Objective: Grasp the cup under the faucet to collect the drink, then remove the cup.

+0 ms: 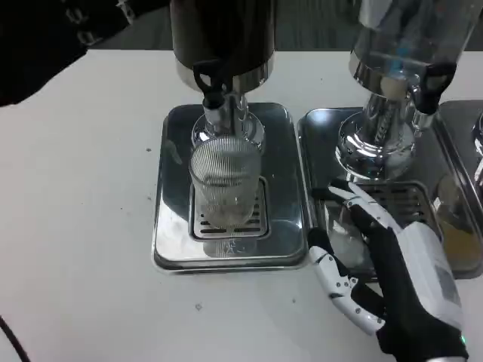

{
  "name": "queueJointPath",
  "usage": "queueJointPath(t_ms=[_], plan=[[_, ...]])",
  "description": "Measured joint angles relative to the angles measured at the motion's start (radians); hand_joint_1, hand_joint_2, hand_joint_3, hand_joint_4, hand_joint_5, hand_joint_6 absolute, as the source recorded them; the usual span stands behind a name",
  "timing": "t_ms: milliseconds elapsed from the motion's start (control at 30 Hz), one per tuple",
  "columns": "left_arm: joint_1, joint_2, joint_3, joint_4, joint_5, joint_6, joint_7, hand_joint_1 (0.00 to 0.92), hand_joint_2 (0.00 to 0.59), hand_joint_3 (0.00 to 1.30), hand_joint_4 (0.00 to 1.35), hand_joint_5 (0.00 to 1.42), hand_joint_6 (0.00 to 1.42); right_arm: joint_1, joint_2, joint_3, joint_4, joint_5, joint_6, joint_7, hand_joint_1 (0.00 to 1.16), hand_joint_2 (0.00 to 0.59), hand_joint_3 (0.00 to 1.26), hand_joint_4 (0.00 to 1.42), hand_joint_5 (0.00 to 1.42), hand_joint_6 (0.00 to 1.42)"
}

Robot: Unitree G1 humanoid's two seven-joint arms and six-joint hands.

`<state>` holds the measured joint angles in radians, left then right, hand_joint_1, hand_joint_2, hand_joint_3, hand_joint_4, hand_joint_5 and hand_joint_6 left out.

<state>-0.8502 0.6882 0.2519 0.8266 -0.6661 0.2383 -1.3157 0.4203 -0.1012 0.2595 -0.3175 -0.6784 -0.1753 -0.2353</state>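
Our right hand (392, 264), open and empty, at four o'clock of the cup (225, 181) under the faucet (213, 94); we should wrap its ribbed side squarely.

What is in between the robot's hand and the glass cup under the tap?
In the head view, only the shiny metal drip tray lies between the right hand and the ribbed cup. The cup stands on the tray's grate, under the faucet.

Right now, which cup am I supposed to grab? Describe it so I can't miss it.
Find the dark dispenser on the left steel tray. Under its black faucet, on the drain grate, stands the cup: clear, ribbed glass, the only upright cup there.
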Motion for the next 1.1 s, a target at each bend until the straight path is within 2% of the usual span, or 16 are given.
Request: queueJointPath(t_ms=[267, 600, 833, 1100], plan=[[-0.112, -0.058, -0.025, 0.14, 0.127, -0.022, -0.032, 0.0, 0.025, 0.14, 0.06, 0.16, 0.07, -0.002, 0.012, 0.0, 0.008, 0.013, 0.0, -0.005, 0.31, 0.454, 0.31, 0.16, 0.16, 0.2], [-0.151, -0.148, -0.044, 0.223, 0.281, -0.17, -0.003, 0.0, 0.024, 0.19, 0.12, 0.2, 0.1, -0.003, 0.022, 0.001, 0.034, 0.03, 0.0, -0.023, 0.3, 0.466, 0.31, 0.16, 0.18, 0.2], [-0.151, -0.167, -0.045, 0.236, 0.327, -0.28, 0.04, 0.0, 0.021, 0.2, 0.13, 0.21, 0.11, -0.002, 0.035, 0.007, 0.038, 0.036, 0.0, -0.045, 0.29, 0.467, 0.31, 0.16, 0.19, 0.2], [-0.151, -0.179, -0.056, 0.261, 0.367, -0.325, 0.049, 0.0, 0.019, 0.2, 0.14, 0.21, 0.13, 0.002, 0.042, 0.014, 0.04, 0.038, 0.0, -0.051, 0.29, 0.467, 0.31, 0.17, 0.2, 0.2]])
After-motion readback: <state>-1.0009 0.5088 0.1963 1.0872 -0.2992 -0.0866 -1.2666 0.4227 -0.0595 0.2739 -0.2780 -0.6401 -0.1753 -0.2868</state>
